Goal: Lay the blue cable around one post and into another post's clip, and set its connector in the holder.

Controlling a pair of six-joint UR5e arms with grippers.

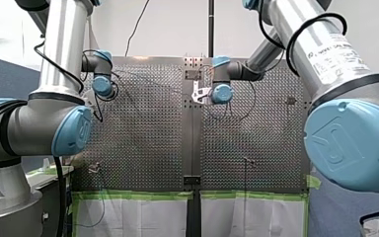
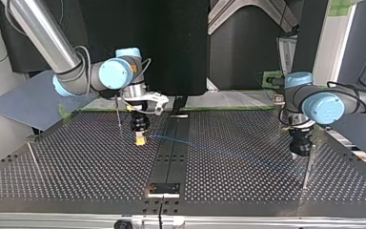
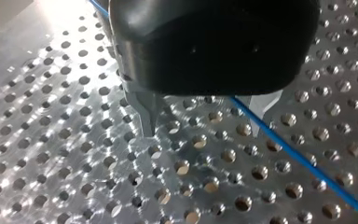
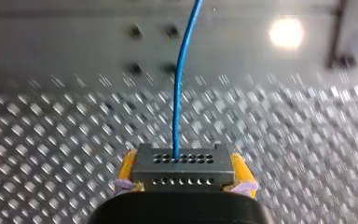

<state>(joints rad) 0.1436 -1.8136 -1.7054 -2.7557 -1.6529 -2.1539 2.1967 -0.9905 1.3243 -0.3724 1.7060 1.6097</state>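
Blue thin cable (image 4: 181,84) enters a dark perforated connector (image 4: 182,167).

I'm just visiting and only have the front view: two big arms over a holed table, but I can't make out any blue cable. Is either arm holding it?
Observer: Yes. In the right wrist view the right gripper is shut on a black connector, yellow pads on both sides, and the blue cable leaves it.
Operator: What about the other arm?
Observer: Its wrist view shows the left gripper with its metal fingers apart, the cable passing between them unclamped.
Operator: Does the cable sag?
Observer: In the top view it runs nearly straight from the connector across to the left gripper.
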